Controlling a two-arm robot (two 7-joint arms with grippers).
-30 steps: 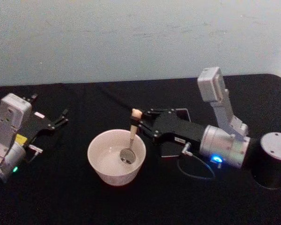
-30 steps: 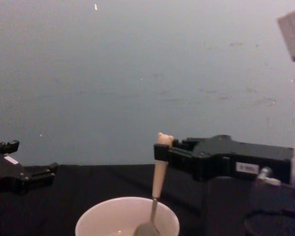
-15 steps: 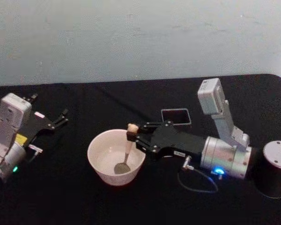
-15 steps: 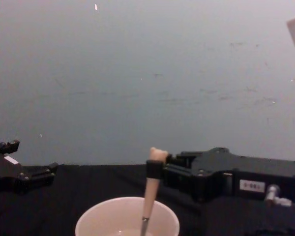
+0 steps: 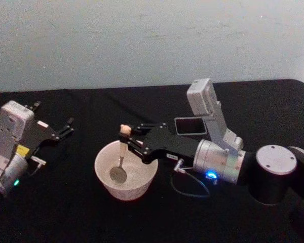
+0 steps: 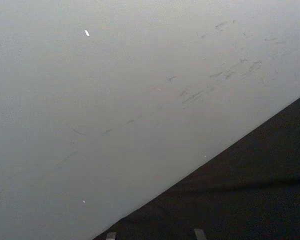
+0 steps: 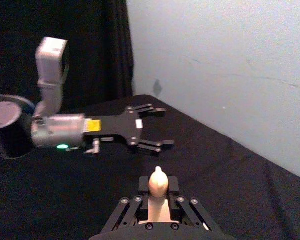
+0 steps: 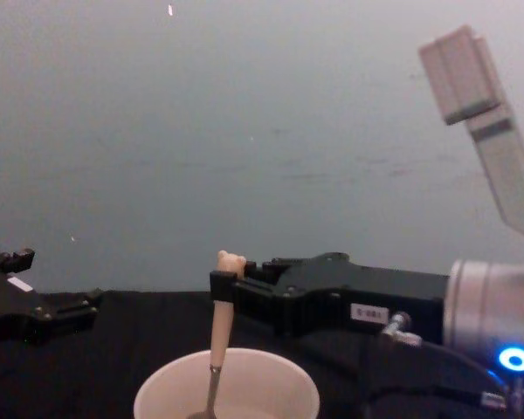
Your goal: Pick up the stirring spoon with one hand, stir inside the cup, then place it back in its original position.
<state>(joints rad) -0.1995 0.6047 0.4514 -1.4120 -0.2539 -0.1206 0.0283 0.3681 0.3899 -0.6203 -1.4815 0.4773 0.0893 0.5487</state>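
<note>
Stirring under way, I judge: right gripper (image 5: 125, 137) clamped on the stirring spoon (image 5: 120, 153), its bowl down inside the cup (image 5: 126, 191) mid-desk (image 5: 66, 212) toward the front edge, return to the grey holder (image 5: 189, 125) behind not yet done, left gripper (image 7: 162, 128) parked spread-fingered by the left edge.

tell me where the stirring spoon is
In the head view, the stirring spoon stands bowl-down inside the cup, just left of centre, its handle clamped by the right gripper.
</note>
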